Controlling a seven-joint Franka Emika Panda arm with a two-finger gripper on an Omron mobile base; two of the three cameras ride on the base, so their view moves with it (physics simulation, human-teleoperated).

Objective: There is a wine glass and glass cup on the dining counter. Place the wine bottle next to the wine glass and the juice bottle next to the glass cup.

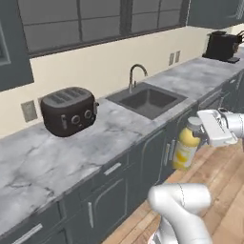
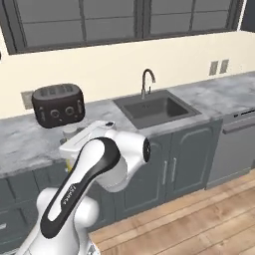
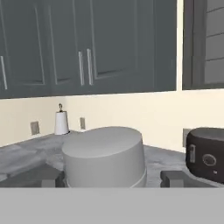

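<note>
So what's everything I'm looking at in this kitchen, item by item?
juice bottle: one, yellow-orange with a pale cap, held off the floor in front of the cabinets
toaster: one, black, on the marble worktop left of the sink
sink: one, dark grey, set into the worktop, with a curved metal tap
coffee machine: one, black, far right end of the worktop
paper towel roll: one, white, upright on the worktop by the wall
cabinets: dark grey, below the worktop
floor: wood planks
gripper: one, white, closed on the juice bottle just below its cap
</note>
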